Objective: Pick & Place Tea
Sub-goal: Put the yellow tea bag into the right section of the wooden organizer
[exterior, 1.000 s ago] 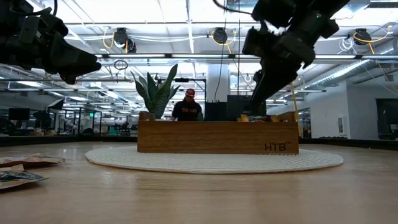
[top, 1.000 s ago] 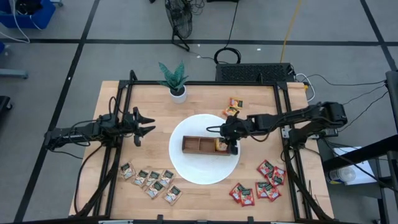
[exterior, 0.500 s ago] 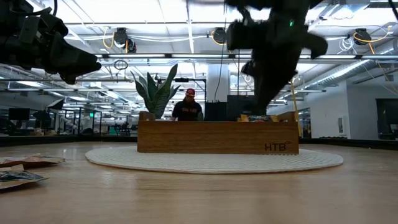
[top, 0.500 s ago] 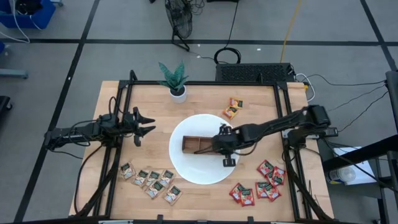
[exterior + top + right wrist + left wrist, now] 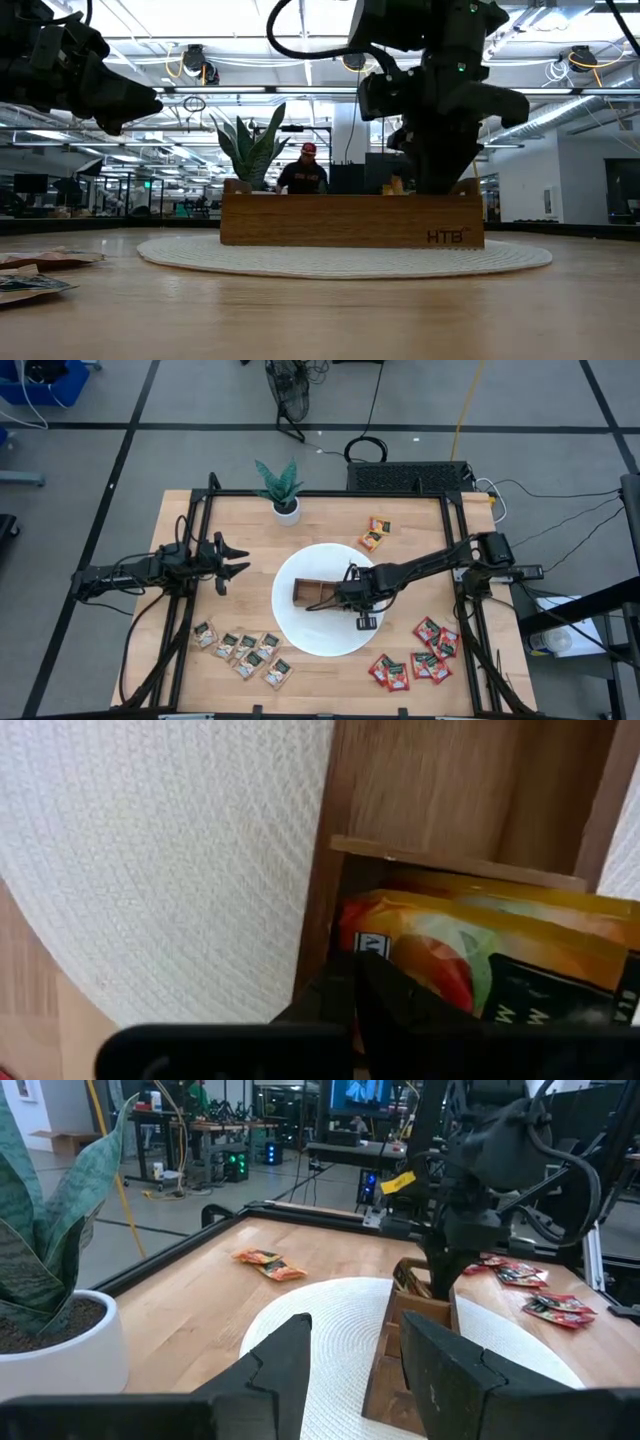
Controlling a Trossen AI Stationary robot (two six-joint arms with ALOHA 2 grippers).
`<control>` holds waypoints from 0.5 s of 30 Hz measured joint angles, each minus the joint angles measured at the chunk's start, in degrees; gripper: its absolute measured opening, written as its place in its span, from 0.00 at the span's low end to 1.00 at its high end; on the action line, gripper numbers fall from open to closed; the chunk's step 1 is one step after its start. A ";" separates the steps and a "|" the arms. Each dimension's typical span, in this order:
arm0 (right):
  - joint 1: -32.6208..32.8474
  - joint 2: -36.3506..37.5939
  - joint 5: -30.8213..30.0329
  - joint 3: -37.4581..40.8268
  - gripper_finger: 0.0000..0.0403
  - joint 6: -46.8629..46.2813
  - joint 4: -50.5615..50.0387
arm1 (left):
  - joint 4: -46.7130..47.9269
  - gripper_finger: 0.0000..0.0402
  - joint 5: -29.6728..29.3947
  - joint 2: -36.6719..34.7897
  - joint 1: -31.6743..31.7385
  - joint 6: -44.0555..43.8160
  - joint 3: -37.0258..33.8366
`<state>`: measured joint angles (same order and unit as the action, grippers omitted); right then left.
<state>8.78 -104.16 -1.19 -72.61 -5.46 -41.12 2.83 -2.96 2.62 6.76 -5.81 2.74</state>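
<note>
Where tray (image 5: 322,594) sits, right fingers (image 5: 372,982) closed.

My right end effector (image 5: 352,597) covers the wooden tray's (image 5: 350,221) end compartment at centre of the overhead frame. In my right wrist picture, the orange-yellow sachets (image 5: 480,955) run off the right edge, print unreadable.

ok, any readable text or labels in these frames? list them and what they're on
"HTB": on the front wall of the wooden tray, low view, near its right end.
Print on the orange-yellow sachet in the tray, right wrist view: cut off and blurred, unreadable.
Sachets on the table, high view: too small to read.
Monitor in the room, left wrist view: illegible.
</note>
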 joint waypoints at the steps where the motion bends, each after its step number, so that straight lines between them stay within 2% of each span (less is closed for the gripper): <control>1: -0.18 -0.13 0.02 0.30 0.00 -0.06 0.13 | 0.00 0.39 0.00 -0.01 -0.01 0.01 0.00; 7: -1.38 -1.74 -0.49 2.43 0.00 -0.98 0.83 | 0.00 0.39 0.00 0.01 -0.01 0.01 0.00; 15: 0.90 -1.33 -13.17 3.16 0.00 -3.53 1.05 | 0.00 0.39 0.00 0.01 0.00 0.01 0.00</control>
<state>9.68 -105.49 -14.35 -69.45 -8.99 -40.07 2.83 -2.96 2.62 6.76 -5.80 2.74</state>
